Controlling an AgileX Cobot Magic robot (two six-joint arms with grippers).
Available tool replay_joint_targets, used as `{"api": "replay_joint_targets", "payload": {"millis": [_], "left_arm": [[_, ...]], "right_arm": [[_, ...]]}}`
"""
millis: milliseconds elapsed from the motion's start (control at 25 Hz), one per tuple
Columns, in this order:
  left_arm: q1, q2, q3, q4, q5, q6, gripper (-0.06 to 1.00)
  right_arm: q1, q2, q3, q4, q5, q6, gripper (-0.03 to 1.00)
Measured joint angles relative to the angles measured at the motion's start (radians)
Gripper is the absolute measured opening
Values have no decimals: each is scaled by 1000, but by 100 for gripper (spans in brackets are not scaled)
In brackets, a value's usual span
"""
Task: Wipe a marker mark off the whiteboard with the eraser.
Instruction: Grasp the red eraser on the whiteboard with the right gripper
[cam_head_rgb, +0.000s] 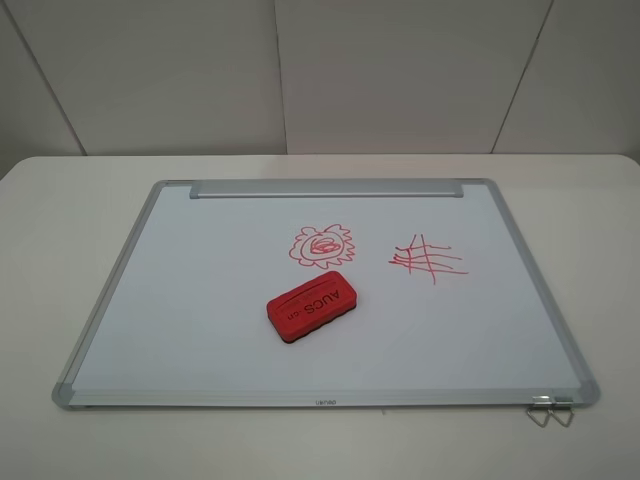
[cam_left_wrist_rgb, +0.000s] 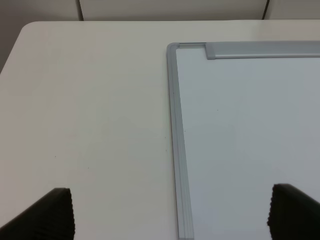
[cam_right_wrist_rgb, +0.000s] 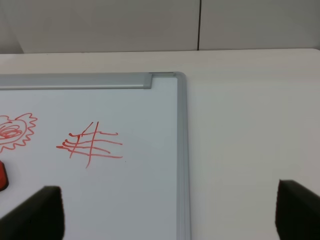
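Note:
The whiteboard (cam_head_rgb: 200, 290) lies flat on the table, its grey tray strip (cam_head_rgb: 325, 188) along the far edge. A red flower-like marker mark (cam_head_rgb: 322, 246) is drawn near the board's middle. Just in front of it the red eraser (cam_head_rgb: 312, 305) rests on the board, lettering up. Neither gripper appears in the exterior view. My left gripper (cam_left_wrist_rgb: 170, 217) is open above the board's far-left frame (cam_left_wrist_rgb: 175, 125), holding nothing. My right gripper (cam_right_wrist_rgb: 167, 220) is open over the far-right frame (cam_right_wrist_rgb: 182, 150); its view shows part of the marker mark (cam_right_wrist_rgb: 15, 131) and a sliver of the eraser (cam_right_wrist_rgb: 2, 177).
A red crosshatch grid (cam_head_rgb: 428, 260) of straight lines sits right of the flower mark, also seen as the grid (cam_right_wrist_rgb: 90, 145) in the right wrist view. A metal clip (cam_head_rgb: 550, 408) hangs at the board's near-right corner. The white table (cam_head_rgb: 60, 230) surrounds the board, with wall panels behind.

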Motion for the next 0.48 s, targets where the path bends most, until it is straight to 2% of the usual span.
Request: {"api": "replay_joint_targets", "payload": {"millis": [480], "left_arm": [[0,0,0,0,0,0,77]], "right_arm": [[0,0,0,0,0,0,75]]}}
